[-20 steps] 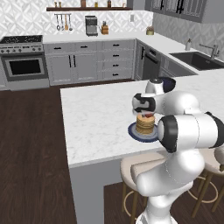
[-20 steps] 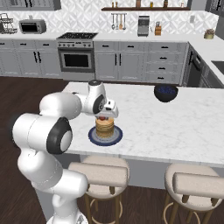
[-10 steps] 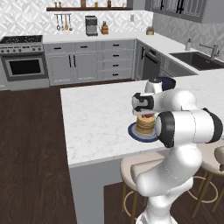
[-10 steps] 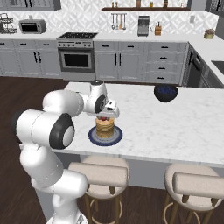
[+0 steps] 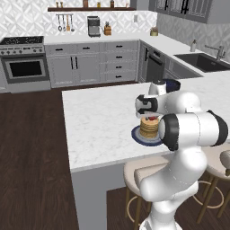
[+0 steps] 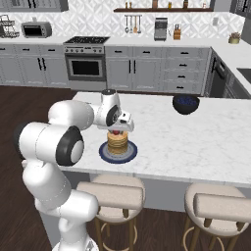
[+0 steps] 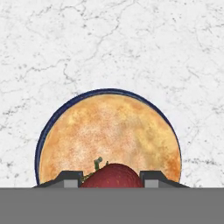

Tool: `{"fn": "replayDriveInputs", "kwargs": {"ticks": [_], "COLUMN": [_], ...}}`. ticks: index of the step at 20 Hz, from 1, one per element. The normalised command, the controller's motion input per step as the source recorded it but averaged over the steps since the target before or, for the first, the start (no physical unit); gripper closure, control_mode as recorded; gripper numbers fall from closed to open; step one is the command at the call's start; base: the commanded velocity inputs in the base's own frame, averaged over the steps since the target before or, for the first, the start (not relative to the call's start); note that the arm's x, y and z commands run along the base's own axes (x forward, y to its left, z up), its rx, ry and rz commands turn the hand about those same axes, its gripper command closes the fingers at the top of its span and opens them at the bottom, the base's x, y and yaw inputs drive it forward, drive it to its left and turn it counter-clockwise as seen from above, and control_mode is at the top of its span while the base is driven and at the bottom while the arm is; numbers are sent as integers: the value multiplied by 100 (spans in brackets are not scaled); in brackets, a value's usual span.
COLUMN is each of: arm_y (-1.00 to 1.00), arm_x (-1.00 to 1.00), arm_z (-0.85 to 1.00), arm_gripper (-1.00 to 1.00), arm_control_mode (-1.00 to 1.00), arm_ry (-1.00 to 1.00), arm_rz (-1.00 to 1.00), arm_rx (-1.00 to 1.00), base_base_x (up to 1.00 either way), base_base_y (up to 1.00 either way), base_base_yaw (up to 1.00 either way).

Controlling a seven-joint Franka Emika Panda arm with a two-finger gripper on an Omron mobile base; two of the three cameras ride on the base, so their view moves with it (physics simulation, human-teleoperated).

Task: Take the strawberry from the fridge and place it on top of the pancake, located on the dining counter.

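Our jaws (image 7: 112,177) are closed on the strawberry (image 7: 112,176), right over the pancake (image 7: 109,135) on the bench (image 7: 109,43). We should go down slowly, let go gently, then lift straight up.

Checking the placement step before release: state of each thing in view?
gripper: shut on the strawberry, right over the pancake
strawberry: held between the fingertips, at the top of the stack
pancake: upright stack on its plate
plate: flat on the dining counter
dining counter: carries the plate and a dark blue bowl
dark blue bowl: upright, apart from the plate
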Motion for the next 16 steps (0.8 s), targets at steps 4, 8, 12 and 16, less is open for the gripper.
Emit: {"fn": "replayDriveInputs", "kwargs": {"ticks": [4, 8, 12, 16], "arm_y": [0, 0, 0, 0], "arm_x": [0, 0, 0, 0], "arm_z": [0, 0, 0, 0], "arm_gripper": [-100, -100, -100, -100], "arm_control_mode": [-100, -100, -100, -100], "arm_ry": [0, 0, 0, 0], "arm_rz": [0, 0, 0, 0], "arm_rx": [0, 0, 0, 0], "base_base_x": [0, 0, 0, 0], "base_base_y": [0, 0, 0, 0], "base_base_yaw": [0, 0, 0, 0]}}
